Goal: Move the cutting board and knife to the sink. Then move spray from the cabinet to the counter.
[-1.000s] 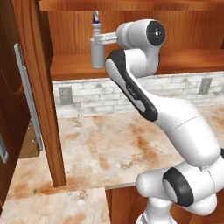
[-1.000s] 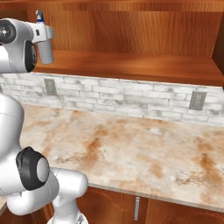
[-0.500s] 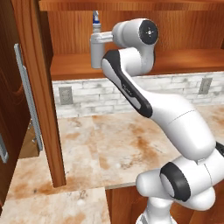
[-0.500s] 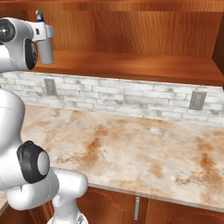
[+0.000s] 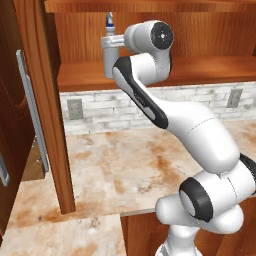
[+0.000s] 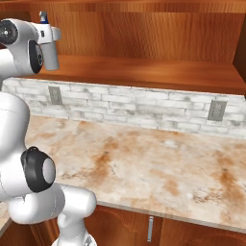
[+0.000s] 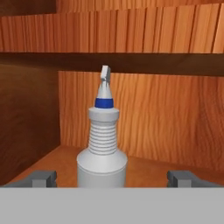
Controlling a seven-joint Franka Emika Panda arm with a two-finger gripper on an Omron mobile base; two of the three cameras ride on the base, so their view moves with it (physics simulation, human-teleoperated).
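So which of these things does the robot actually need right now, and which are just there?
Needed:
- spray, upright on the shelf
- cabinet holding it
- counter, where it goes
- gripper, open, the spray still ahead of its fingers

Just there:
- wall outlets
- brick backsplash

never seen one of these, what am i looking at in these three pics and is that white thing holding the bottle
It is a white robot arm on a driving base in a simulated kitchen. Two pictures come from cameras on the base, behind the arm on either side. The third comes from a camera on the hand, looking along the gripper. The arm reaches into the wooden cabinet above the counter. The spray stands upright on the shelf, just beyond the two fingertips. The jaws are wide open, so nothing is held yet.
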